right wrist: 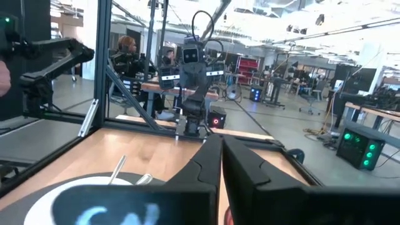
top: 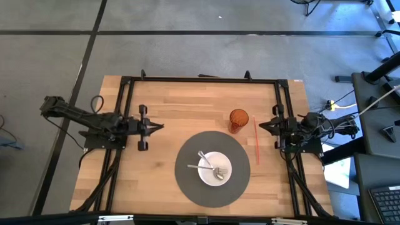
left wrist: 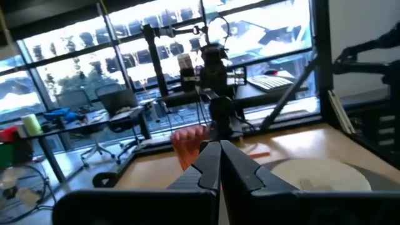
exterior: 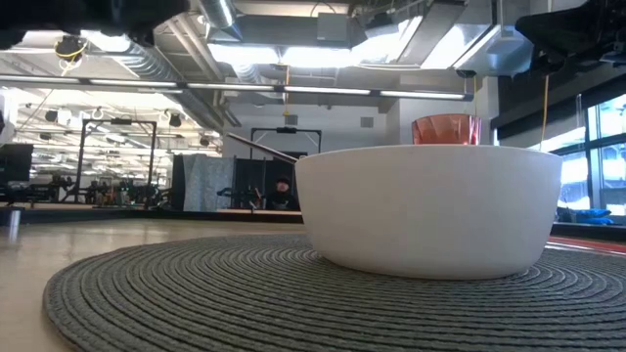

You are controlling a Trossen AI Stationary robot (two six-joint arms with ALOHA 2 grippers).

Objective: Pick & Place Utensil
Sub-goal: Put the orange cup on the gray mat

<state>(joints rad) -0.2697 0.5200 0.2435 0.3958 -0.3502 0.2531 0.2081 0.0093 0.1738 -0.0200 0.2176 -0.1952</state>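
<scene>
A white bowl (top: 215, 169) sits on a round grey placemat (top: 187, 187) near the table's near edge. Two metal utensils (top: 209, 164) lie in the bowl, handles leaning on its rim. In the low view the bowl (exterior: 427, 208) fills the middle, with one handle (exterior: 262, 148) sticking out. My left gripper (top: 161, 126) hovers at the table's left side, shut and empty. My right gripper (top: 261, 125) hovers at the right side, shut and empty. Both are well clear of the bowl.
An orange tumbler (top: 238, 120) stands beyond the placemat, close to my right gripper. A thin red stick (top: 255, 141) lies on the wood right of the placemat. A black frame (top: 200, 80) runs along the table's far and side edges. Bare wood lies left of the placemat.
</scene>
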